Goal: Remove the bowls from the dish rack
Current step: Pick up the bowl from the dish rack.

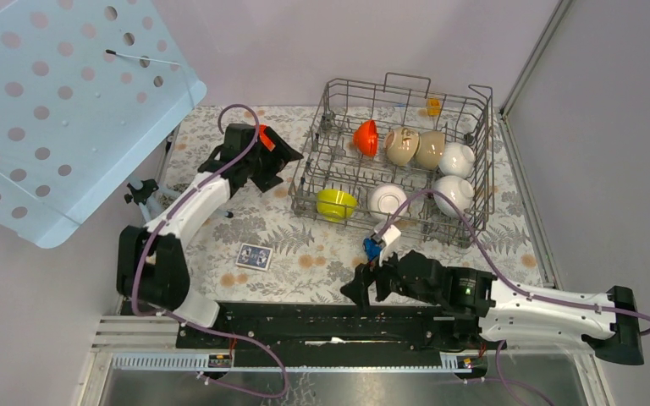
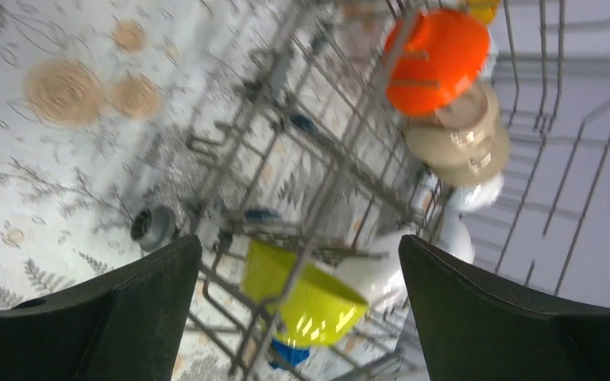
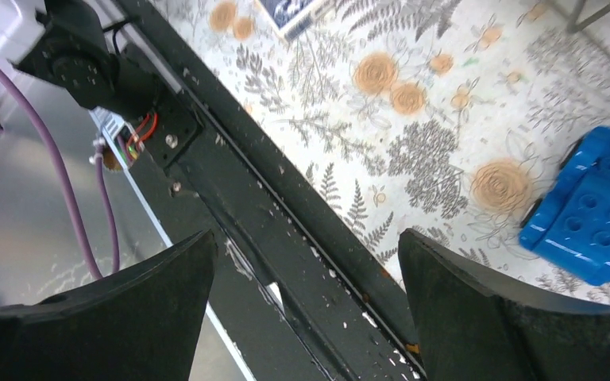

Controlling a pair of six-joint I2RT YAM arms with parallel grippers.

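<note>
seven bowls [image 1: 402, 145] sit in the dish rack [image 1: 309, 182], so unloading is mid-way. the left gripper [image 2: 299, 246], spread wide and empty, stands at the rack's left side. the right gripper [image 3: 306, 246], also spread and empty, is before the rack. next, i judge: reach over the wires for the yellow-green bowl [image 1: 336, 203].

Top external: high behind the bases, looking down on the table [image 1: 305, 254]; left wrist: close against the dish rack [image 2: 341, 171] side; right wrist: low over base rail [image 3: 286, 230] and blue toy car [image 3: 588, 214]; all shared overhead.

Lilac walls [image 1: 305, 42], floral tablecloth [image 1: 305, 258]
</note>
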